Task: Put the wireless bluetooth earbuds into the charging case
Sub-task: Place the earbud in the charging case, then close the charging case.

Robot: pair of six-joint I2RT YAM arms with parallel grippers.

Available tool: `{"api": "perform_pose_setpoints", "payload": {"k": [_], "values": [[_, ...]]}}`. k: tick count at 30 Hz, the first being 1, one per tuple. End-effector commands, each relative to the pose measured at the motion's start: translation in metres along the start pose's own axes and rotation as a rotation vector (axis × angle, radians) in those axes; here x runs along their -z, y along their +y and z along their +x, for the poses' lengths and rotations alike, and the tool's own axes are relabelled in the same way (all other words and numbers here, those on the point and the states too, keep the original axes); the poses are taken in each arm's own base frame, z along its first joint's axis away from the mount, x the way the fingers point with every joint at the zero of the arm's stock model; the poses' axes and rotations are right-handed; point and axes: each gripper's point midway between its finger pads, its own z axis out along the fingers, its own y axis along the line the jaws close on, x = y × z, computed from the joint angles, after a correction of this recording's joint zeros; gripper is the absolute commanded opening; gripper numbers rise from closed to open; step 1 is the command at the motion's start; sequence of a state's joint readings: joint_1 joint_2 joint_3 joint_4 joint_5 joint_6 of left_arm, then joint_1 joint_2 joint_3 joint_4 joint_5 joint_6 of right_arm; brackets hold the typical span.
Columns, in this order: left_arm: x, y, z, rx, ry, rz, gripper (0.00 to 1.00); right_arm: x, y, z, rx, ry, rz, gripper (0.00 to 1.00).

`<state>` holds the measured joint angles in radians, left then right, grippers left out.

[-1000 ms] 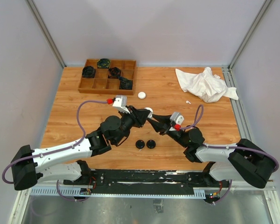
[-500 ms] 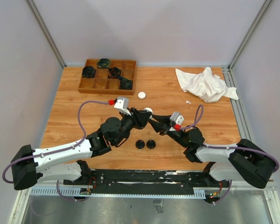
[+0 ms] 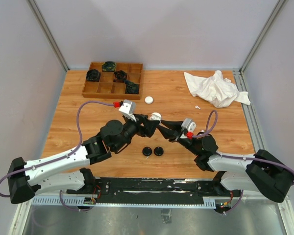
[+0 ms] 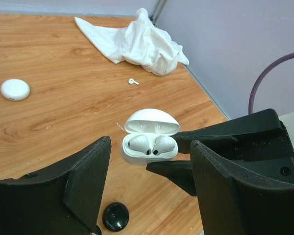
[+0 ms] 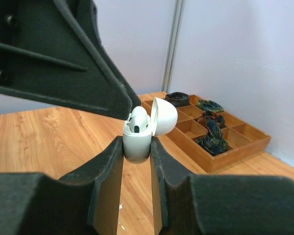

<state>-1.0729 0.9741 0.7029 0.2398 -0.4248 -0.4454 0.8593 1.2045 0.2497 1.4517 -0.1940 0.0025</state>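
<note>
The right gripper (image 5: 137,147) is pinching the glossy, rounded white charging case (image 5: 137,139). The left gripper (image 4: 149,147) is gaping just beside it, at eight o'clock.

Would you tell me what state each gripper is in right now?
Left gripper: open, holding nothing.
Right gripper: closed on the open white charging case.

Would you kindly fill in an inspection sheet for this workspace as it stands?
Surface: wooden table, no damage seen.
Job's things: open white charging case, two white earbuds seated; loose earbud, closed white case, two black cases on the table.
Clutter: crumpled white cloth; compartment tray holding dark items.
Grippers: right gripper shut on the open case; left gripper open close by.
Cables: purple cables looped along both arms.
Surroundings: grey walls, nothing else seen.
</note>
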Motion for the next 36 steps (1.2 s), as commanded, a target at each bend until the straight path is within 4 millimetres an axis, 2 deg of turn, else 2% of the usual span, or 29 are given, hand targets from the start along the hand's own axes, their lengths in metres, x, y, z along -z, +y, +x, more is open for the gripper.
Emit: {"api": "perform_pose_setpoints", "payload": {"k": [1, 5, 12, 16, 21, 27, 31, 36], "values": [[0.006, -0.007, -0.013, -0.074, 0.066, 0.076, 0.71, 0.002, 0.008, -0.014, 0.006, -0.034, -0.069, 0.01], [0.011, -0.009, -0.016, -0.068, 0.103, 0.160, 0.71, 0.005, 0.015, -0.018, -0.001, -0.017, -0.146, 0.01], [0.022, -0.031, -0.015, -0.053, 0.181, 0.389, 0.71, 0.007, 0.033, -0.019, -0.026, 0.060, -0.298, 0.01], [0.027, -0.036, -0.015, -0.018, 0.206, 0.483, 0.70, 0.007, 0.040, -0.021, -0.049, 0.077, -0.346, 0.01], [0.030, -0.036, -0.009, -0.010, 0.241, 0.512, 0.69, 0.006, 0.043, -0.026, -0.066, 0.067, -0.367, 0.01], [0.034, -0.041, 0.005, 0.004, 0.311, 0.568, 0.66, 0.006, 0.042, -0.030, -0.081, 0.064, -0.376, 0.01], [0.032, -0.038, 0.015, 0.009, 0.351, 0.559, 0.64, 0.007, 0.042, -0.031, -0.081, 0.061, -0.379, 0.01], [0.033, -0.039, 0.017, 0.007, 0.374, 0.566, 0.60, 0.008, 0.038, -0.028, -0.083, 0.069, -0.363, 0.01]]}}
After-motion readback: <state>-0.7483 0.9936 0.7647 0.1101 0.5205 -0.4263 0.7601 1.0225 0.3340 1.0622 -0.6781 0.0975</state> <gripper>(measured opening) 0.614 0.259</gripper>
